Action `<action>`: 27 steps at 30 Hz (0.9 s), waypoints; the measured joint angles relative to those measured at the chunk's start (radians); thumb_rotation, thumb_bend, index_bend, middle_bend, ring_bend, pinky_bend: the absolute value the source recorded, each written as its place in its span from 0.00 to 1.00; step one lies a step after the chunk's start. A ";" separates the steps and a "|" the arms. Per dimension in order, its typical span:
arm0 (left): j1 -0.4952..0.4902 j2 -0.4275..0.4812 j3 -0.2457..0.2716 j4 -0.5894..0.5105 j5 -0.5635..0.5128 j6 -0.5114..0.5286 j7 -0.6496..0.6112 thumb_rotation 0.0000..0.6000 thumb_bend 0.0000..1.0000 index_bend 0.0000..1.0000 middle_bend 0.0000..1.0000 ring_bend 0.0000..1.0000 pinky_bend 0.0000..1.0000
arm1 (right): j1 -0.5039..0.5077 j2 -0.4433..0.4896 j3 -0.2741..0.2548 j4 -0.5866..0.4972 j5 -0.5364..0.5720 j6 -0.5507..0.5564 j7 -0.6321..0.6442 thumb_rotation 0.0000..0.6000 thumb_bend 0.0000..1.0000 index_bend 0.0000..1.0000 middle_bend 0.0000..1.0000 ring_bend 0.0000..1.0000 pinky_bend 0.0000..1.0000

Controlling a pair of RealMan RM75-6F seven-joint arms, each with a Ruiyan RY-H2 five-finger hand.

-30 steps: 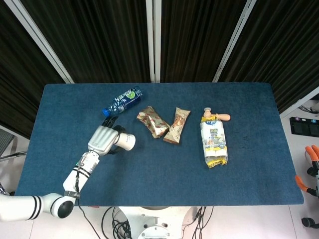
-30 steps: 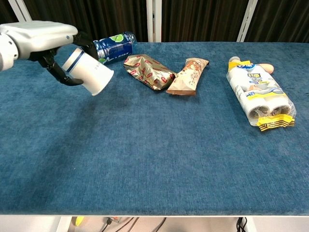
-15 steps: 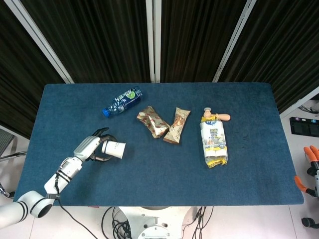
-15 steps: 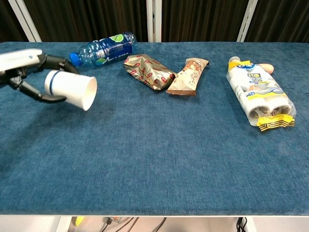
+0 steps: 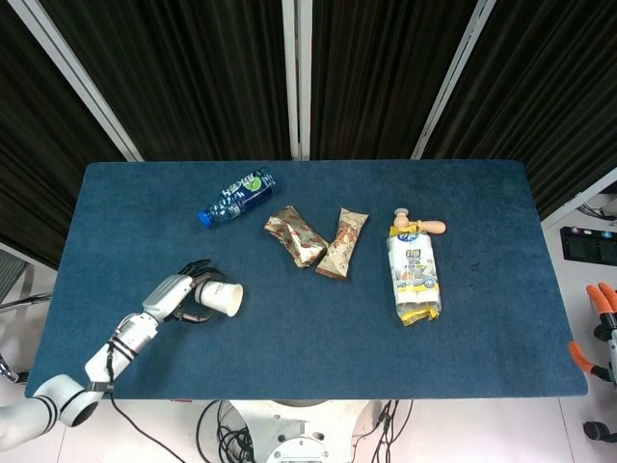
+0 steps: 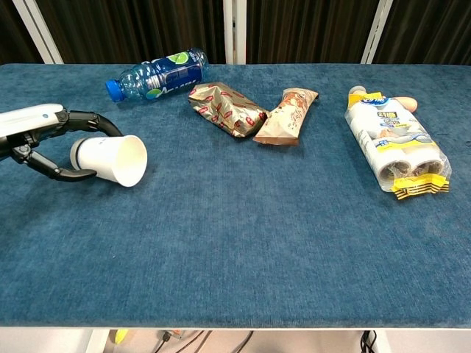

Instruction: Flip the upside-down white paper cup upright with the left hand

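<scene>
White paper cup (image 6: 109, 159) now lies on its side at the frame's left, lowered onto the blue worktop (image 6: 243, 220), mouth facing right. Left hand (image 6: 45, 140) still clasps its base. Flip half done; right hand unseen.

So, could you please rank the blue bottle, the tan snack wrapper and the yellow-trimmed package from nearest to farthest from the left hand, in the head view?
From the left hand, which holds the white paper cup:
1. Blue bottle, behind the hand, slightly right.
2. Tan snack wrapper, mid-table.
3. Yellow-trimmed package, far right.
</scene>
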 measured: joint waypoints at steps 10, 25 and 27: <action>0.007 0.024 -0.010 -0.031 0.035 0.055 0.048 1.00 0.28 0.02 0.00 0.00 0.01 | 0.000 -0.001 0.001 0.004 0.006 -0.002 0.000 1.00 0.28 0.00 0.00 0.00 0.00; -0.059 0.185 -0.077 -0.480 -0.233 -0.067 1.175 1.00 0.17 0.00 0.00 0.00 0.00 | 0.004 -0.009 0.003 0.009 0.011 -0.008 -0.009 1.00 0.28 0.00 0.00 0.00 0.00; -0.079 0.186 -0.089 -0.545 -0.325 -0.066 1.382 1.00 0.17 0.00 0.00 0.00 0.00 | 0.005 -0.010 0.003 0.012 0.012 -0.010 -0.008 1.00 0.28 0.00 0.00 0.00 0.00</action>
